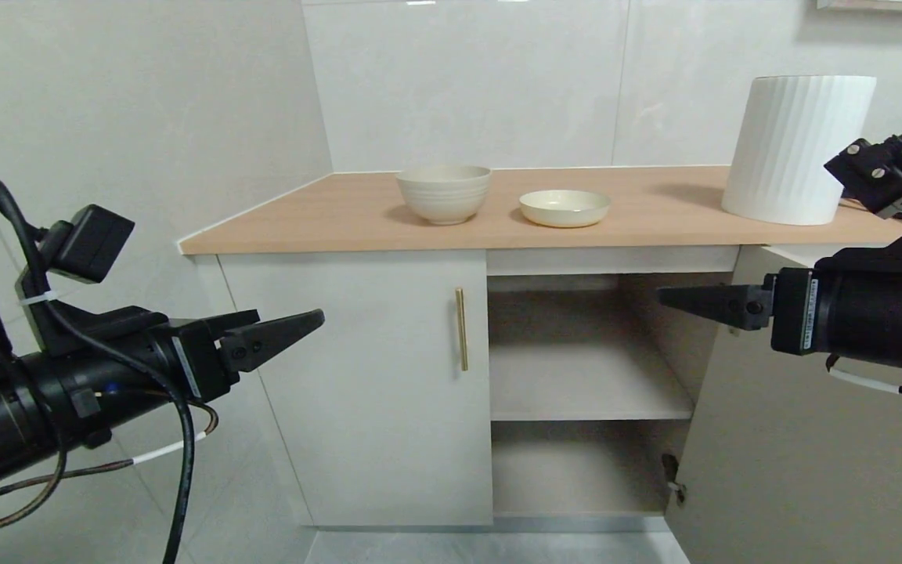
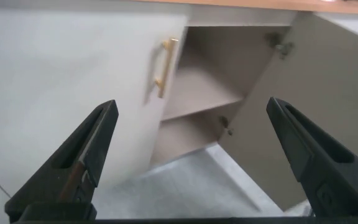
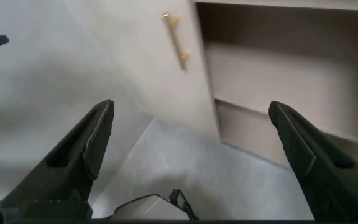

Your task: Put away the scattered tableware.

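Matte black arms [image 1: 20, 415], tapered black fingers [image 1: 283, 331], looping black cables [image 1: 185, 454], white ties [image 1: 37, 298], 2 screws [image 1: 878, 173].

A corner is formed by two walls [image 1: 467, 78] clad in large pale tiles. A white cabinet [image 1: 615, 260] with a wooden countertop [image 1: 654, 207] is set against them. Its left door [image 1: 357, 384] is closed and fitted with a brass handle [image 1: 460, 329]. The right door [image 1: 772, 454] is swung open, and one shelf [image 1: 584, 392] is exposed. The floor [image 1: 498, 548] is laid in grey tile.
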Motion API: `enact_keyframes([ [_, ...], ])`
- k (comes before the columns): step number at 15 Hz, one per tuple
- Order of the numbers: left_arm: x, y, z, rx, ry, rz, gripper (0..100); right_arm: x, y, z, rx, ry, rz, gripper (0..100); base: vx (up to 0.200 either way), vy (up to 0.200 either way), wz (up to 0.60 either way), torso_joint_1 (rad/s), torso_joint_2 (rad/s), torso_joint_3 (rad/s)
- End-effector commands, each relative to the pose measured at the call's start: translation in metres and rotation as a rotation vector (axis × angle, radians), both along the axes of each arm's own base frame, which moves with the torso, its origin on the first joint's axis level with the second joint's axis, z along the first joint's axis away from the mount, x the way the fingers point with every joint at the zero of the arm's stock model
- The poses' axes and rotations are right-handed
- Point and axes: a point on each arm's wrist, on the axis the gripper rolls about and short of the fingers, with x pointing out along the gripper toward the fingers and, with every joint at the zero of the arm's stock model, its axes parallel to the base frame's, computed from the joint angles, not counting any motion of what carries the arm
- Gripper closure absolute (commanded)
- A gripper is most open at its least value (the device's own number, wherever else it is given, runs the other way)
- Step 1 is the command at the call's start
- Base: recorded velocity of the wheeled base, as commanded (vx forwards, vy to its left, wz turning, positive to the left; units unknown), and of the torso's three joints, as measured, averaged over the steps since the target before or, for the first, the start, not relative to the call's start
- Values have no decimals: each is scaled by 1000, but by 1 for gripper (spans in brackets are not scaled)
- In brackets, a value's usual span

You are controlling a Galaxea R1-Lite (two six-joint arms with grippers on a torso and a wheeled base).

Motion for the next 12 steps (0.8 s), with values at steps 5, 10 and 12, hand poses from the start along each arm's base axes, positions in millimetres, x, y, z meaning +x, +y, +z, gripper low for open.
enact_keyframes([
  [5, 2, 0, -2, 2, 9, 0, 0, -3, -2, -2, -3, 4, 2, 0, 200, 0, 0, 4, 5, 3],
  [10, 1, 0, -1, 1, 4, 1, 0, -9, -4, -4, 5, 4, 32, 0, 40, 0, 0, 0, 1, 1],
  [12, 1, 0, -1, -1, 4, 2, 0, -13, -6, -3, 10, -1, 56, 0, 0, 0, 0, 0, 0, 0],
])
